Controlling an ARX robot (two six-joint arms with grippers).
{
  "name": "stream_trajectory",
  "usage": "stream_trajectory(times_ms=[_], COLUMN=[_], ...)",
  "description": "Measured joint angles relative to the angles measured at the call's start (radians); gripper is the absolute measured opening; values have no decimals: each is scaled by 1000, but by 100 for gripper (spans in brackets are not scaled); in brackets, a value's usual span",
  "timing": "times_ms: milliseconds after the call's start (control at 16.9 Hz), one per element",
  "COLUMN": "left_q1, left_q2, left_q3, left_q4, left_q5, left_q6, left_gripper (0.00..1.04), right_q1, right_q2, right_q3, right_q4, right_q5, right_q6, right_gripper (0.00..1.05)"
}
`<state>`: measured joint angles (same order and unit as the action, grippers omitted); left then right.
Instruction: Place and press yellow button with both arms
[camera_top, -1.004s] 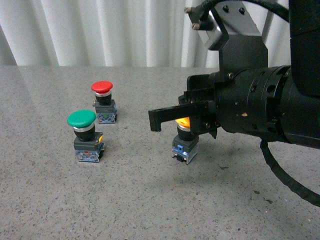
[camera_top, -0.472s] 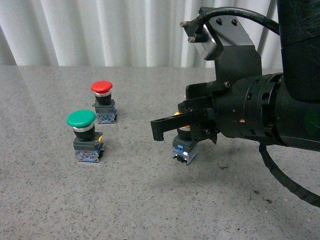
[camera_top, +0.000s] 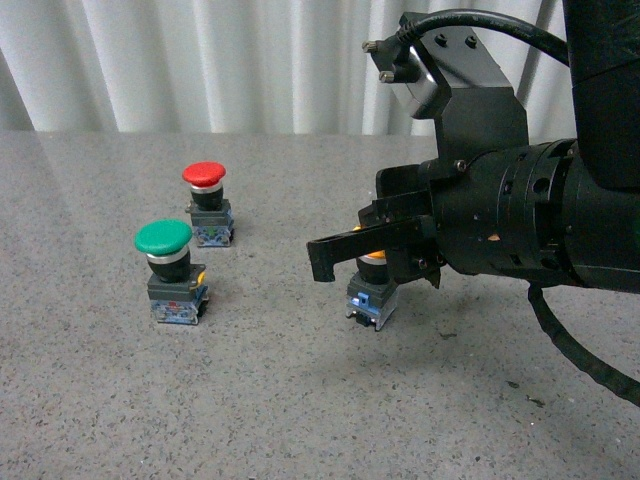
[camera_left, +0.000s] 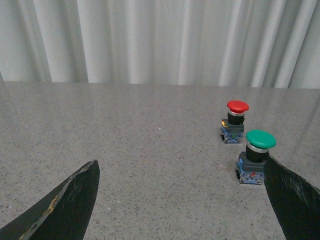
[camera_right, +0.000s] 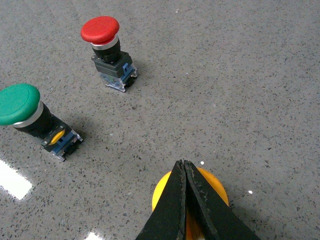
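Where white curtains (camera_top: 200, 60) hang | grey speckled tabletop (camera_top: 280, 400) | yellow button (camera_top: 371, 298) standing

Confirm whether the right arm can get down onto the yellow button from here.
Probably yes: the right gripper, fingers shut, sits right over the cap of the yellow button, with nothing between them.

A small yellow-capped push button (camera_top: 371, 296) with a black collar and blue-grey contact block stands on the speckled grey bench (camera_top: 120, 400), leaning slightly. The bulky black right arm (camera_top: 520, 215) reaches across above it. The right gripper (camera_top: 322, 262) has its jaws pressed together over the yellow cap. The left gripper (camera_left: 181, 167) hangs low over the bench, jaws spread wide.
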<state>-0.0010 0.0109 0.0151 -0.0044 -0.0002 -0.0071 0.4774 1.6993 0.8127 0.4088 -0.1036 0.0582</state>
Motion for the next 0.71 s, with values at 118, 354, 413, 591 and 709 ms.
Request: stream_trajectory(times_ms=[118, 354, 413, 591, 709], left_q1=[0, 0, 0, 0, 0], left_q2=[0, 0, 0, 0, 0], left_q3=[0, 0, 0, 0, 0], left_q4=[0, 0, 0, 0, 0], left_q5=[0, 0, 0, 0, 0], left_q6=[0, 0, 0, 0, 0], left_gripper=[98, 98, 98, 98, 98], right_q1=[0, -2, -2, -10, -14], right_q2=[4, 27, 27, 14, -48], right_q3=[0, 3, 3, -20, -57], right_q4=[-1, 6, 5, 70, 175], right_q5=[0, -6, -6, -35, -82], right_q6=[0, 2, 2, 23, 91], right_gripper=[2, 2, 2, 2, 2])
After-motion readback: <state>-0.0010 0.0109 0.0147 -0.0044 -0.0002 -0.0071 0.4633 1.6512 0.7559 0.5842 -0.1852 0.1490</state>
